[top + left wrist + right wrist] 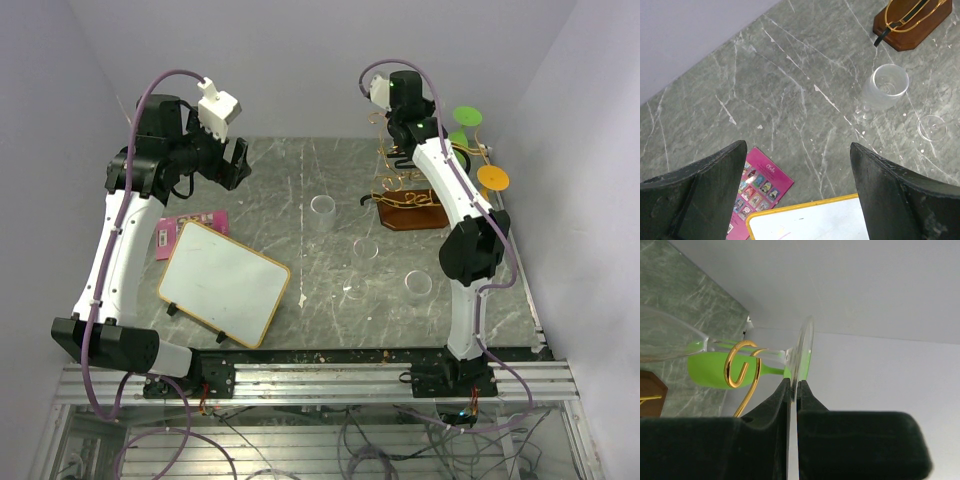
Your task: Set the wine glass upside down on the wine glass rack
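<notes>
My right hand (794, 386) is clenched edge-on around the thin round foot of the clear stemmed wine glass (667, 335), up at the back right corner, tight against the pale wall (300, 60), with little room to spare. The glass's stem crosses a curled gold hook of the gold and black wire wine glass rack (405, 213), which stands on a reddish-brown wooden base. I can't tell whether the stem sits inside the curl. A lime-green glass (715, 372) hangs just behind it, and an orange round foot (493, 178) shows nearer the right edge. My left hand (799, 146) hangs high over the back left, released, its 2 dark matte fingers (710, 195) spread wide. Between the hands lies a bare stretch of grey, white-veined marbled worktop (300, 170). A yellow-framed whiteboard (222, 282) and a pink printed card (190, 228) crowd the near left, and another clear glass (885, 87) stands upright near the rack's base
</notes>
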Controlling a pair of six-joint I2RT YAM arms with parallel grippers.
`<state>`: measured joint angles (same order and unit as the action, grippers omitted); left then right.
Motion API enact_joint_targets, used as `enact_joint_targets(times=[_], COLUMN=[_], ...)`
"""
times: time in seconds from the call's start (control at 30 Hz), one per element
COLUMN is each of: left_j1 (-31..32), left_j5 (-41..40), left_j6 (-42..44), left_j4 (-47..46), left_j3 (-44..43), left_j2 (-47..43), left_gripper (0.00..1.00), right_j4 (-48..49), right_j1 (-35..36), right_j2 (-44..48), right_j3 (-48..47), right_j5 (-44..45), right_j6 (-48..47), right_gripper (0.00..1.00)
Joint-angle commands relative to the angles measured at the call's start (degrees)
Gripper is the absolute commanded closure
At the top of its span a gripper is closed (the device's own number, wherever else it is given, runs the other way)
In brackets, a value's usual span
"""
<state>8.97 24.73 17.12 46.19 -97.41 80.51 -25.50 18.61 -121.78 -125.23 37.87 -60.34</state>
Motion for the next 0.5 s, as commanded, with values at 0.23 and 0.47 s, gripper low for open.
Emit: enact_joint_targets(times=[0.23,0.47], left_j1=[-0.71,-0.71], left_j5=[1.14,1.2], left_j6=[0.06,0.14], left_j4=[-0.96,-1.19], left_j3=[0.55,0.99], left_j2=[-0.16,-0.25], left_gripper=[0.05,0.05], right_j4=[0.84,0.73], right_j1=[0.88,0.86], right_j2=[2.76,4.16], right_j3=[2.08,4.57], right_j5=[-0.88,-0.69], right_j6=[2.14,2.67], right_gripper=[1.0,1.0])
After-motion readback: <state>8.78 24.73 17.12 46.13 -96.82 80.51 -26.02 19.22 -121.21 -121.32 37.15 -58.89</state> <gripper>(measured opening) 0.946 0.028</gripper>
